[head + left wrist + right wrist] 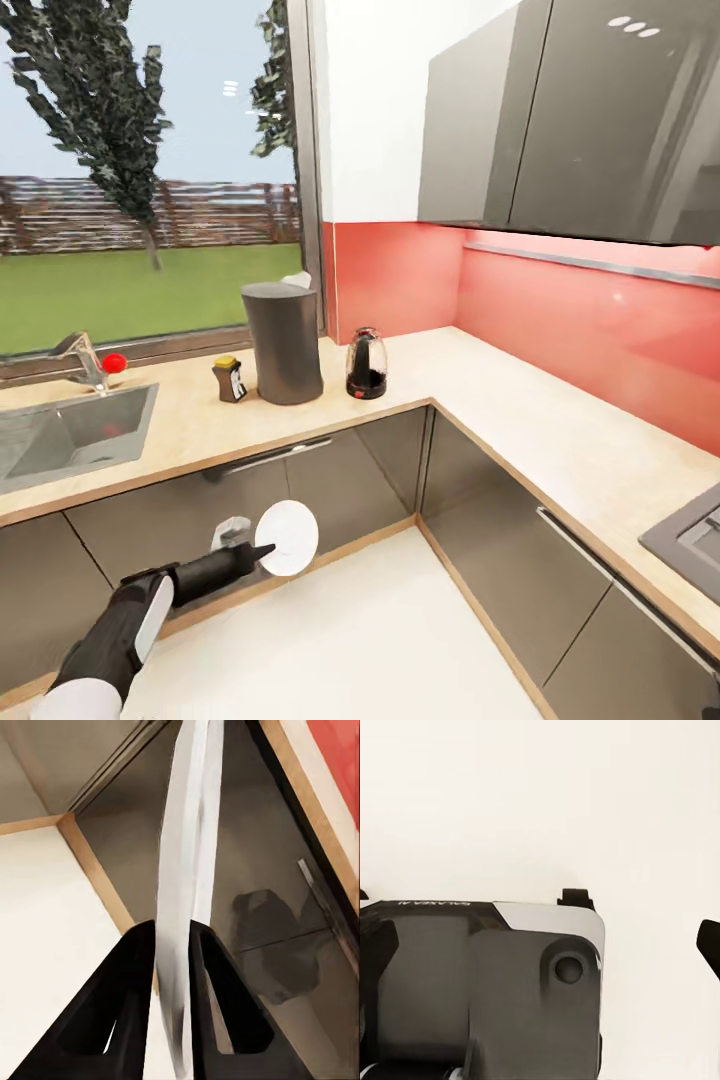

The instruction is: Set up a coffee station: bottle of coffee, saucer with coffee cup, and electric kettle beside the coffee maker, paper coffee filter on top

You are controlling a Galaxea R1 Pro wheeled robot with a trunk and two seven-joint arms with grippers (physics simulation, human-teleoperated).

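The left claw [262, 552] hung low over the floor [380, 640], in front of the cabinet doors [300, 490], gripping the white saucer [287, 537] on edge; the table [500, 400] edge lay above it toward 12 o'clock. On the table, the coffee maker [283, 342] stood at the centre of a tight cluster, the coffee bottle [231, 379] just beside it at 9 o'clock and the electric kettle [367, 364] near it at 3 o'clock. Bare table ran from the kettle toward 3 o'clock, around the corner. The sink [70, 435] and faucet [82, 358] blocked the 9 o'clock stretch. Wall cabinets [570, 120] overhung the table's 2 o'clock run.
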